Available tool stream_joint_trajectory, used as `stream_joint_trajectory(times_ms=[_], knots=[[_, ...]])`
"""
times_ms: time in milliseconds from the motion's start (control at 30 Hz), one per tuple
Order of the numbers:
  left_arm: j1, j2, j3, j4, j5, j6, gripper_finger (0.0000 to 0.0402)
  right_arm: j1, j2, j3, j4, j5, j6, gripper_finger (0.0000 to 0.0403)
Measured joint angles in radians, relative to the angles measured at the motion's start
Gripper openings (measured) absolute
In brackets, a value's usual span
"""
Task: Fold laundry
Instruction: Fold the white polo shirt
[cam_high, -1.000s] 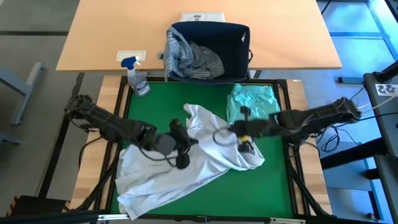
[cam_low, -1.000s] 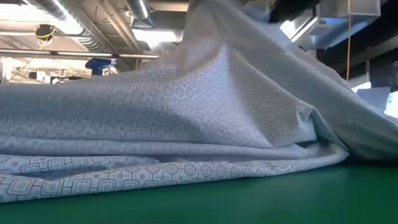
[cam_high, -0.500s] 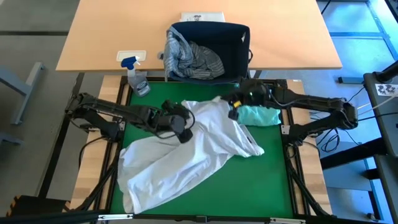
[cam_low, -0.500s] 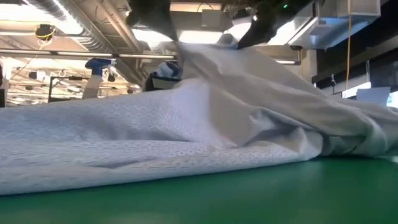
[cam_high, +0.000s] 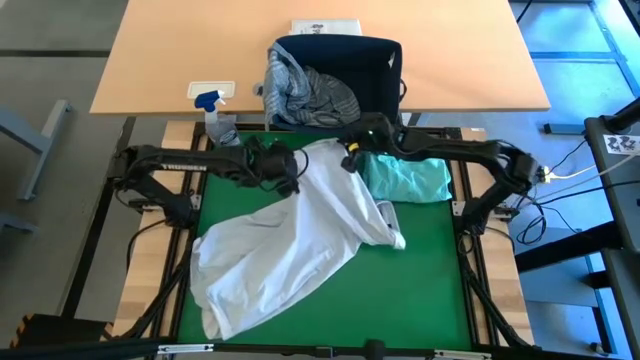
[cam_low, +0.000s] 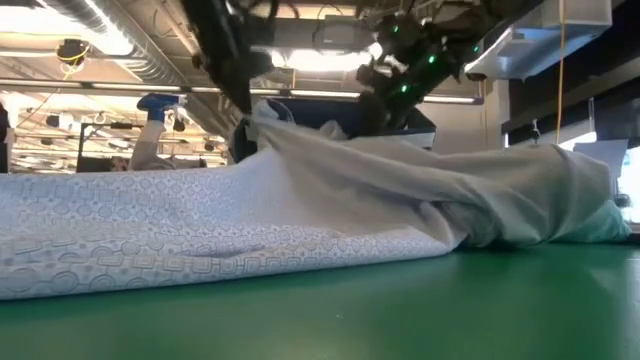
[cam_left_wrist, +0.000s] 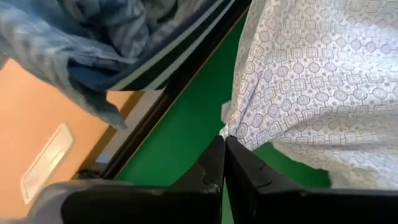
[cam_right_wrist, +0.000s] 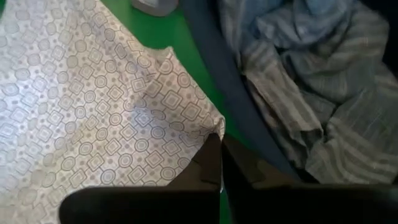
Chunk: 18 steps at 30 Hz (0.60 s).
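Observation:
The white t-shirt (cam_high: 300, 230), printed with small squares and circles, lies slantwise on the green mat from the near left to the far middle. My left gripper (cam_high: 288, 168) and right gripper (cam_high: 350, 158) are both shut on its far edge, close to the basket. The mint-teal garment (cam_high: 410, 180) lies folded on the mat at the far right, its left side under the t-shirt. The grey-blue striped shirt (cam_high: 310, 95) sits bunched in the navy basket (cam_high: 385, 75). My left gripper pinches the t-shirt's far edge (cam_left_wrist: 233, 127) between its two shut fingers, at the left of the held span. That edge is lifted off the mat (cam_low: 262, 112); the rest of the shirt trails on the mat toward the near left. My right gripper pinches a corner of the t-shirt's far edge (cam_right_wrist: 211, 124) between its shut fingers, next to the basket wall. The cloth runs fairly flat from this corner toward the left gripper. The body of the shirt lies on the mat.
A spray bottle (cam_high: 222, 128) stands at the mat's far left corner. The basket stands on the wooden table just beyond the mat's far edge, with a white paper (cam_high: 325, 27) behind it. Bare green mat (cam_high: 420, 280) shows at the near right.
Both grippers, still shut on the t-shirt, have moved from mid-mat toward the far edge; the right one has also gone left. The shirt's held edge has been dragged up to the basket and the cloth spread out longer, while its near-left end has stayed on the mat.

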Motion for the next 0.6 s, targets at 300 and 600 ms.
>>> stream_joint_trajectory(times_ms=[300, 600], knots=[[0.148, 0.0, -0.177, 0.297, 0.154, 0.169, 0.0003, -0.029, 0.099, 0.001, 0.079, 0.024, -0.009, 0.0005], [0.224, 0.0, -0.258, 0.4, 0.353, 0.187, 0.0075, -0.026, 0.128, 0.002, 0.11, 0.061, -0.011, 0.0037]])
